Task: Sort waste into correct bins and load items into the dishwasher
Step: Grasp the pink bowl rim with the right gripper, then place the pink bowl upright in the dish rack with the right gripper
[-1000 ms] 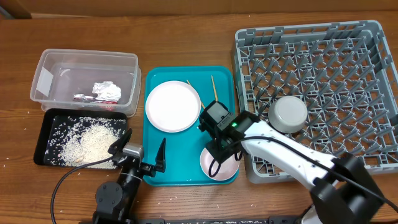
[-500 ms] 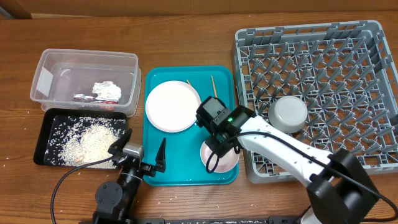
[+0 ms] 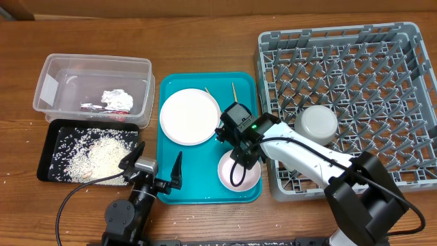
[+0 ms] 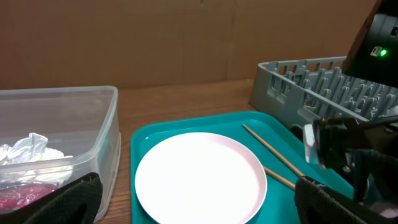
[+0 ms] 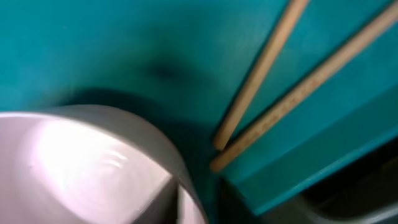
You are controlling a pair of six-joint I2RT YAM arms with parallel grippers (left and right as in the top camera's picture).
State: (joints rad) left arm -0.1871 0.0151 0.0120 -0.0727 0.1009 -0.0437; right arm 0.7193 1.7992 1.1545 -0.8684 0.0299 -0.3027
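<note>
My right gripper [image 3: 240,150] is over the teal tray, shut on the rim of a white bowl [image 3: 238,172]. In the right wrist view the bowl [image 5: 68,168] fills the lower left, with a finger [image 5: 169,198] on its rim. Two wooden chopsticks [image 5: 283,87] lie on the tray beside it. A white plate [image 3: 190,116] lies on the tray's left half. A second bowl [image 3: 316,125] sits upside down in the grey dish rack [image 3: 362,61]. My left gripper [image 3: 154,174] is open and empty at the tray's front left, facing the plate [image 4: 199,177]. The cup is out of view.
The clear tub [image 3: 68,75] at the back left holds the crumpled wrapper [image 3: 117,100]. The black tray [image 3: 51,140] in front of it holds a heap of rice [image 3: 95,157]. The teal tray [image 3: 198,190] lies between these bins and the rack.
My right gripper has moved slightly back over the tray, and the bowl is still near the front right corner. The left arm has not moved.
</note>
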